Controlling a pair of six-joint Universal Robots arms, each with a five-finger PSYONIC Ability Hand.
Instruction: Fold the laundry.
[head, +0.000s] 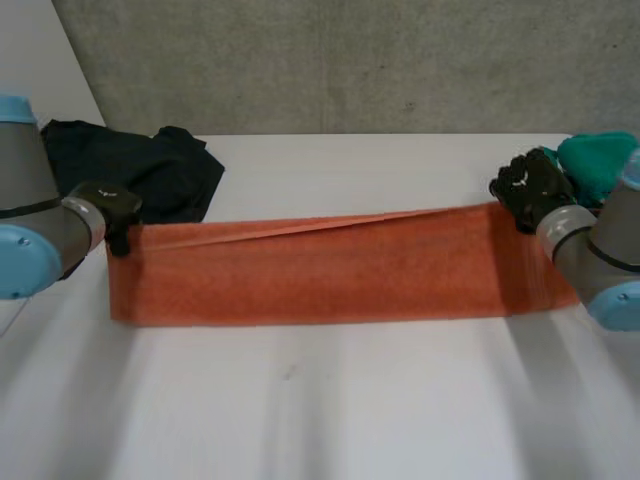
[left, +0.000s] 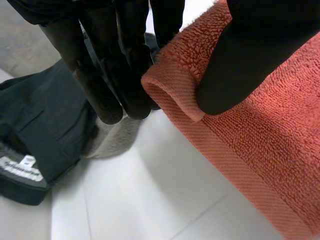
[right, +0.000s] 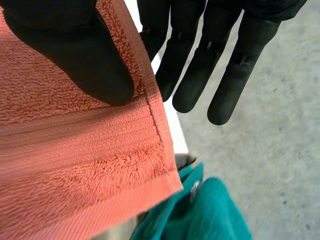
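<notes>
The white table (head: 320, 400) carries an orange towel (head: 320, 275) stretched out as a long, narrow band across its middle. The towel's long axis runs from the robot's left to its right, with one short end pointing at each arm. Near the far long edge, a layer's edge slants slightly across the band, so the towel looks doubled lengthwise.

The left hand (head: 118, 238) is at the far left corner. In its wrist view the thumb (left: 240, 60) presses the terry from above and the fingers (left: 115, 85), held close together, back it from below, pinching the rolled hem between them. The right hand (head: 528, 188) is at the far right corner. Its thumb (right: 80, 55) lies on the towel near the stitched hem and its straight, slightly spread fingers (right: 200, 65) lie behind the edge, which also reads as a pinch.

A dark garment (head: 160, 165) lies heaped just beyond the left corner. A teal cloth (head: 598, 160) sits close behind the right hand.

The step in hand seems to be a lengthwise fold, with both far corners held. The next move calls for the two hands to travel together — same height, same pace — keeping the band taut so the far edge lands square on the near one. It also means staying clear of the two neighbouring cloths.
</notes>
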